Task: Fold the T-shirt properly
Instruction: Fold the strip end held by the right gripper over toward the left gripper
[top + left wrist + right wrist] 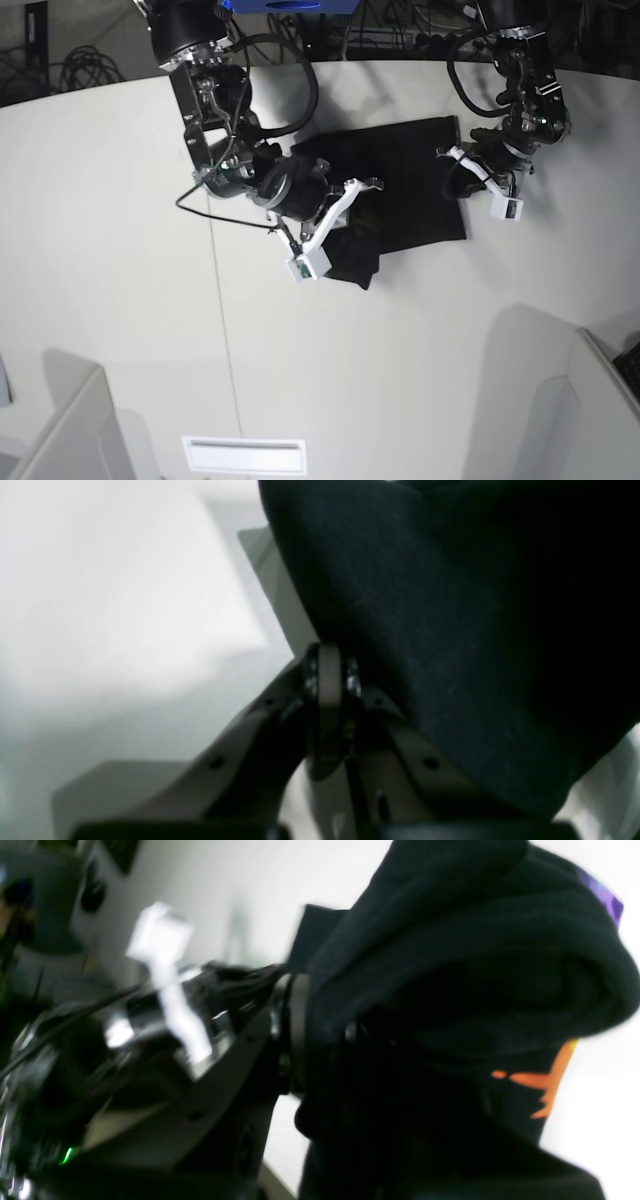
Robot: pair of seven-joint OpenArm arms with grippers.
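Matt black knit cloth T-shirt (405,180) on a smooth, matt white table (120,280).

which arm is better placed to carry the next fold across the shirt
Probably the right: its pincer grips a bunched edge of the T-shirt and is over the cloth. The left pincer pinches the opposite edge, better as an anchor.

Black T-shirt (405,185) with orange and purple print patches; white table (130,300); white camera housings on black arms.
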